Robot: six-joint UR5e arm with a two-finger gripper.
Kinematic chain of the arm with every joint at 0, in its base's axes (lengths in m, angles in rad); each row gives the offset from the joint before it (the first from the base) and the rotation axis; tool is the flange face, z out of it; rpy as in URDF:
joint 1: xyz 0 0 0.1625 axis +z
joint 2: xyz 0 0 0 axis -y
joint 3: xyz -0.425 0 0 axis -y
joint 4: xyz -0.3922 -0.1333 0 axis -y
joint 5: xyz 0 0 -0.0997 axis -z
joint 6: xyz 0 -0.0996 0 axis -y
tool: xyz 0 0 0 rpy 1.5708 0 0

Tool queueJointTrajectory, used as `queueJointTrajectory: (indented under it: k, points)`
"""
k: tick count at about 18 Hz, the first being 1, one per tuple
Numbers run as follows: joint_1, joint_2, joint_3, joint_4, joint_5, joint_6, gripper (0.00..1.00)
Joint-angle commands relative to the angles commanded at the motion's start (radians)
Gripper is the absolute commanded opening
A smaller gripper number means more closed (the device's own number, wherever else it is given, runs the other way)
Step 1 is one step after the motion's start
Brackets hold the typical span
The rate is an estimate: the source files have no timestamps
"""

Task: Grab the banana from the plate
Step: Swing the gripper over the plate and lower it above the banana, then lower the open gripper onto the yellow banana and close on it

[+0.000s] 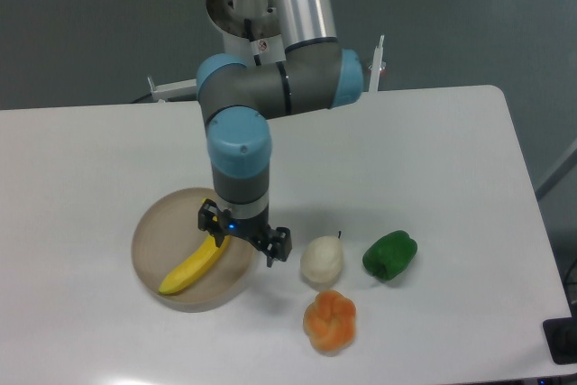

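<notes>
Gripper [236,239] points straight down, spread open above the plate's right edge.

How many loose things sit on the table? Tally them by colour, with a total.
Yellow: 1, the banana
Beige: 1, the plate
White: 1, the pale fruit
Green: 1, the pepper
Orange: 1, the lobed fruit
Total: 5

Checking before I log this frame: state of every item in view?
banana: lying in the plate, upper end partly hidden by the gripper
plate: flat on table
gripper: well above the plate's right edge, grasp unclear
white fruit: on table
green pepper: on table
orange fruit: on table
</notes>
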Motion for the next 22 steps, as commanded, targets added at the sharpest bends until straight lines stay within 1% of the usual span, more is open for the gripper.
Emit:
queueJointTrajectory:
  k: [2, 5, 7, 9, 10, 14, 20, 21, 22]
  points:
    - [-0.028, -0.005, -0.021, 0.04, 0.003, -0.034, 1.0]
    - [-0.043, -0.008, -0.052, 0.055, 0.005, -0.048, 1.0]
    - [-0.049, -0.012, -0.058, 0.06, 0.011, -0.048, 1.0]
    - [-0.065, -0.032, -0.058, 0.065, 0.032, -0.049, 1.0]
    - [-0.066, -0.034, -0.061, 0.074, 0.034, -0.049, 1.0]
    - [-0.08, -0.072, -0.061, 0.111, 0.044, -0.048, 1.0]
    - [-0.086, -0.075, -0.063, 0.115, 0.048, -0.049, 1.0]
    - [-0.086, -0.074, -0.063, 0.115, 0.048, -0.049, 0.97]
    - [-0.084, -0.074, -0.063, 0.114, 0.048, -0.049, 0.92]
